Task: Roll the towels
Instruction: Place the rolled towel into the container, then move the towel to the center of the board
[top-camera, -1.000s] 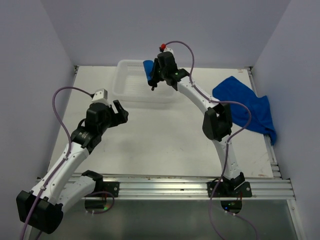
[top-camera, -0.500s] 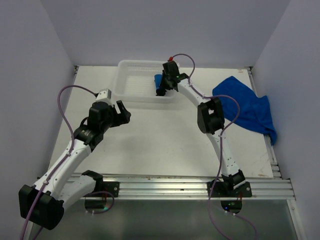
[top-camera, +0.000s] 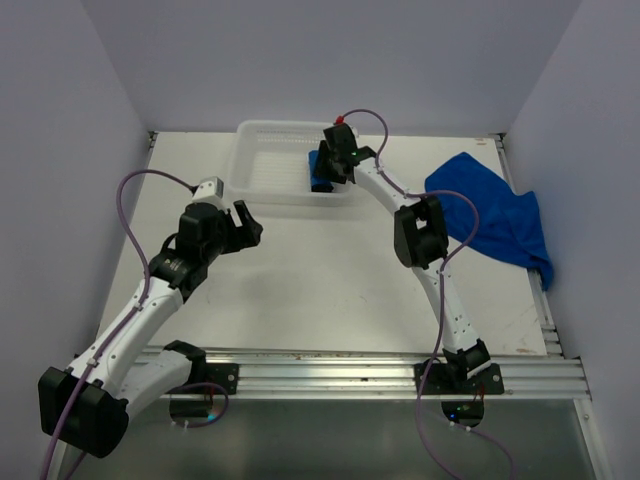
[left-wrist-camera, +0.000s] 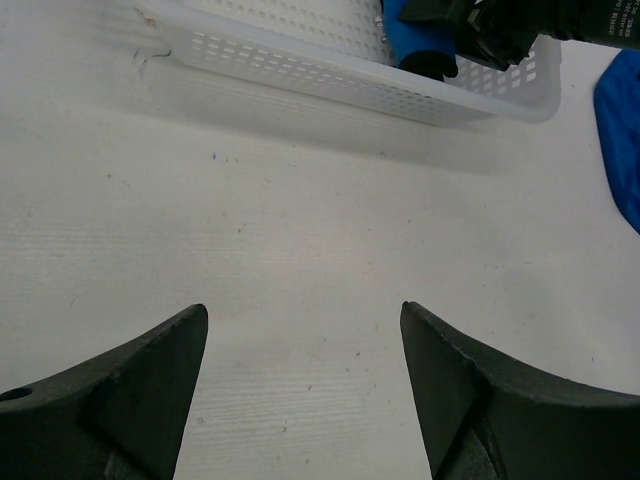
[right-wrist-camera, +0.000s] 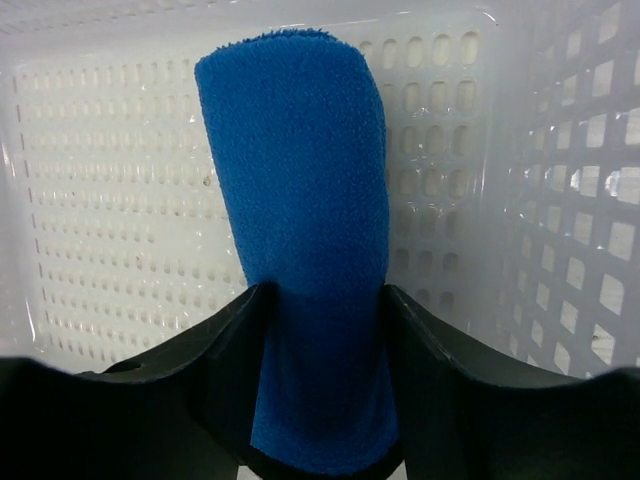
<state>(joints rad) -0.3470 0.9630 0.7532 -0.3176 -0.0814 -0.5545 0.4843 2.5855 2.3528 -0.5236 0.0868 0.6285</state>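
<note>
A white table (top-camera: 320, 280) fills a booth with pale lilac walls, and two white-and-black arms reach out from its near edge. At the far side sits a white perforated plastic basket (top-camera: 265, 160). The right gripper (top-camera: 322, 172) is lowered into the basket's right end, around a rolled royal-blue towel (top-camera: 316, 183).

The right wrist camera shows what the overhead view hides. The roll (right-wrist-camera: 300, 170) lies on the basket's floor (right-wrist-camera: 120, 200), running away from the camera, with its near end between the gripper (right-wrist-camera: 325, 300). Both black fingers (right-wrist-camera: 240, 330) touch its sides. I cannot tell whether they press on it or only rest against it.

The overhead view alone shows all of a second royal-blue towel (top-camera: 490, 215), crumpled and unrolled at the table's right edge, well apart from the left arm. The left wrist camera catches only a sliver of that towel (left-wrist-camera: 620, 140), beyond the basket wall (left-wrist-camera: 300, 70).

The left gripper (top-camera: 243, 222) hangs over bare table with its fingers spread wide and nothing between them (left-wrist-camera: 305, 320).
</note>
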